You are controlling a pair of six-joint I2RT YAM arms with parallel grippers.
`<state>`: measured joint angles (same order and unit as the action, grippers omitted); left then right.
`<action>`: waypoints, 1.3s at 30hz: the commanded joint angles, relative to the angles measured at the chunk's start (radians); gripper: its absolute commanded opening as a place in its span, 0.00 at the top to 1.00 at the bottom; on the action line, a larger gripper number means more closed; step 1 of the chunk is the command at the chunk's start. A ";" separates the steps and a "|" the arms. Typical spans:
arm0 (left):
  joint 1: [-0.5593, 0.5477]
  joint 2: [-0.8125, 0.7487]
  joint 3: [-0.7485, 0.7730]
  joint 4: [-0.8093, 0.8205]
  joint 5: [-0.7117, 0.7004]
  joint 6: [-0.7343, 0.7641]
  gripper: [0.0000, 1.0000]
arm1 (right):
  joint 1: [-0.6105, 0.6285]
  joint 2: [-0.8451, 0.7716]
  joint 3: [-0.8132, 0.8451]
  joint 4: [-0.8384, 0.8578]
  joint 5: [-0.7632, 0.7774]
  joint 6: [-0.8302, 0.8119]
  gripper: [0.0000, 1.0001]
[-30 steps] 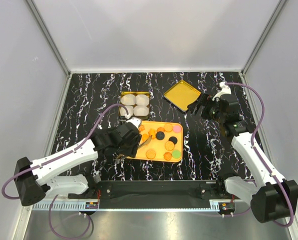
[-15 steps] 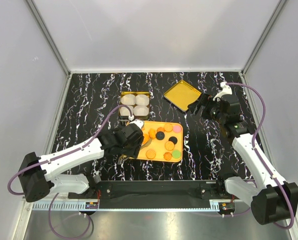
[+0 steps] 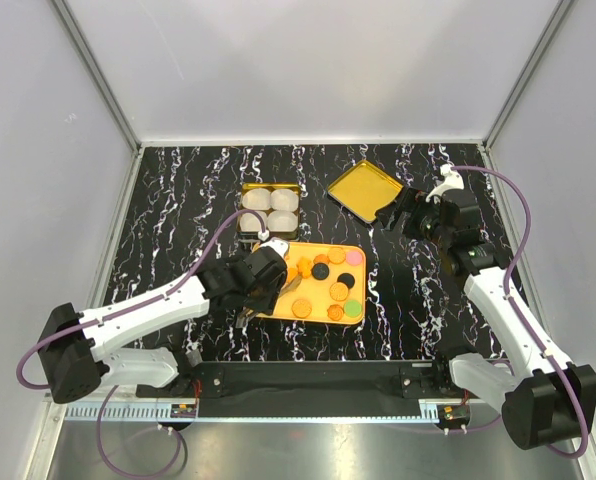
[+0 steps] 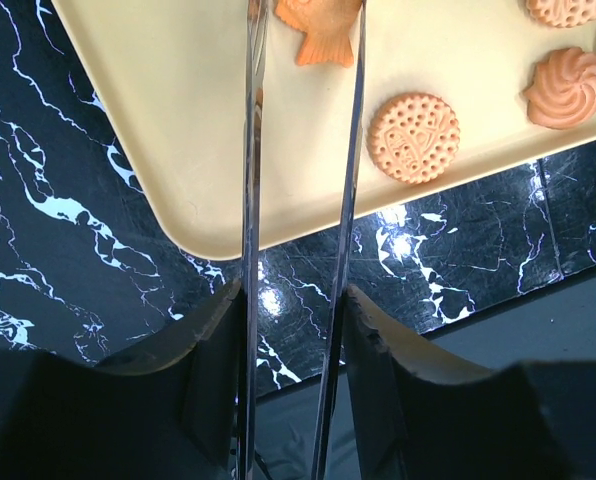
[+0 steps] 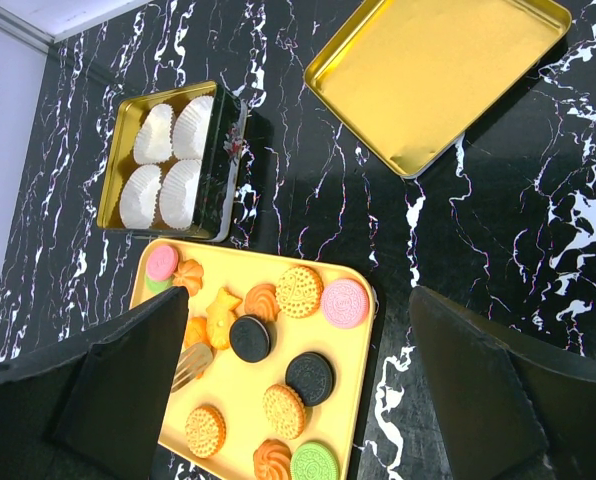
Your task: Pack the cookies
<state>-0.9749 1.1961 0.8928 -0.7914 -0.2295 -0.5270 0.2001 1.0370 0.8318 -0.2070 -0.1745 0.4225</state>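
Several cookies [image 5: 309, 378], orange, black, pink and green, lie on a yellow tray [image 5: 236, 390]. My left gripper [image 4: 290, 322] is shut on metal tongs [image 4: 250, 200] at the tray's near left corner. The two blades reach forward on either side of an orange fish-shaped cookie [image 4: 321, 28]; whether they touch it I cannot tell. A round orange cookie [image 4: 413, 137] lies just right of the blades. From above, the left gripper [image 3: 262, 280] sits over the left end of the tray [image 3: 321, 299]. My right gripper [image 3: 402, 213] hangs open and empty above the table, right of the tray.
A gold tin [image 3: 270, 187] holding white paper cups [image 5: 160, 163] stands just behind the tray's left end. A flat gold lid [image 3: 363, 190] lies at the back right, close to the right gripper. Black marbled tabletop [image 3: 178, 220] surrounds everything.
The left arm has come down a little over the tray's left end, and the tongs' blades have drawn closer together. The right arm has barely moved.
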 commanded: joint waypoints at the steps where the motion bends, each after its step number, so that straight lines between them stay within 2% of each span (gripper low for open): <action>1: -0.005 -0.007 0.020 0.034 -0.037 0.009 0.58 | -0.001 -0.018 0.003 0.023 0.010 -0.014 0.00; 20: -0.004 -0.078 0.123 -0.063 -0.024 0.022 0.59 | -0.001 -0.023 0.000 0.020 0.017 -0.014 0.00; 29: -0.001 -0.024 0.104 -0.037 -0.014 0.006 0.53 | -0.001 -0.017 0.001 0.020 0.013 -0.016 0.00; 31: -0.001 -0.015 0.100 -0.029 -0.018 0.001 0.47 | -0.001 -0.017 0.000 0.021 0.013 -0.016 0.00; 39: -0.002 0.022 0.092 0.011 -0.005 -0.004 0.45 | -0.001 -0.023 0.000 0.018 0.013 -0.016 0.00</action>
<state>-0.9749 1.2137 0.9749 -0.8421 -0.2344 -0.5247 0.2001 1.0321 0.8307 -0.2070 -0.1741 0.4221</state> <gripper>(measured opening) 0.547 0.994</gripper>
